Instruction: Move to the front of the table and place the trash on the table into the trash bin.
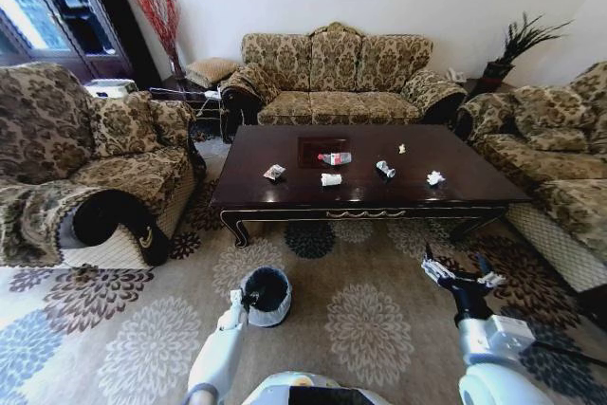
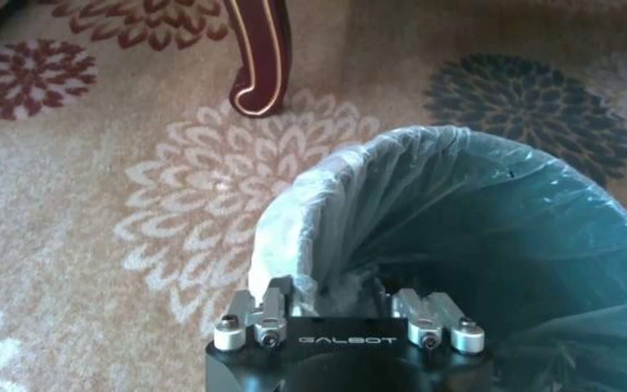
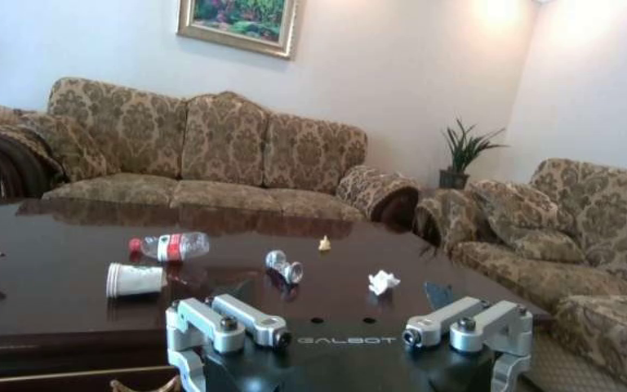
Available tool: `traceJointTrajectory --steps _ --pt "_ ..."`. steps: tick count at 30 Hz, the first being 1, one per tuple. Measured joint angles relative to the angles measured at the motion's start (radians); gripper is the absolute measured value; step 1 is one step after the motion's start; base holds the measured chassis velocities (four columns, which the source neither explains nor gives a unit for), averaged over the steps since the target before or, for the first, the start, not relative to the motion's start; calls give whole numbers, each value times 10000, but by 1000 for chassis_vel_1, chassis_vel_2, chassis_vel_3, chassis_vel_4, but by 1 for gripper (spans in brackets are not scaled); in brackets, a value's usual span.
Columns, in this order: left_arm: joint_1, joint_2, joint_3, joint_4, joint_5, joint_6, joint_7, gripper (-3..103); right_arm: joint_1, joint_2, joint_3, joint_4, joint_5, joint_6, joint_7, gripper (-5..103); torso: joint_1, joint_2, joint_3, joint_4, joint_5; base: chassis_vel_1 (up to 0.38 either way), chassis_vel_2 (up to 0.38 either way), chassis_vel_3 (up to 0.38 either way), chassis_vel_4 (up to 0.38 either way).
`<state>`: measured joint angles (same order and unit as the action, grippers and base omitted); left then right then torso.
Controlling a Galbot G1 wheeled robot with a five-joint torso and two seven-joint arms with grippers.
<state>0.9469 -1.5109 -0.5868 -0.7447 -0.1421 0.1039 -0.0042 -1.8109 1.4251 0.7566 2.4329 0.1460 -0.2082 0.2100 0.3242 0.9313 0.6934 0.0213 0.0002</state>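
On the surface (image 1: pixel 474 182) all the trash (image 1: pixel 331 178) sits untouched; left jaws (image 1: pixel 238 303) closing on the bin (image 1: pixel 266 294) rim, right jaws (image 1: pixel 462 277) wide open, empty.

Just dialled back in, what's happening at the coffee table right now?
The robot faces the table, where the trash is not yet picked up: a bottle, a cup, paper wads and a wrapper. The left gripper is closing on the rim of the trash bin, which sits low over the carpet in front of the table. The right gripper is open and empty, raised short of the table's near edge.
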Motion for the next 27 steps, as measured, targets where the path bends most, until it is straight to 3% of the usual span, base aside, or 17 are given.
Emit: traceJointTrajectory --steps 18,24,27 --pt "21 -61 -12 56 40 61 -48 4 61 -38 46 -239 -4 154 8 100 0 0 -1 -5 -4 0 0 0 0" --pt "92 -77 -28 -169 14 238 -45 3 179 -93 29 -330 4 151 9 100 0 0 0 -2 -6 0 0 0 0" --pt "568 76 22 -1071 -179 480 -6 3 250 -124 13 -369 44 131 8 100 1 0 1 -1 -5 0 0 0 0"
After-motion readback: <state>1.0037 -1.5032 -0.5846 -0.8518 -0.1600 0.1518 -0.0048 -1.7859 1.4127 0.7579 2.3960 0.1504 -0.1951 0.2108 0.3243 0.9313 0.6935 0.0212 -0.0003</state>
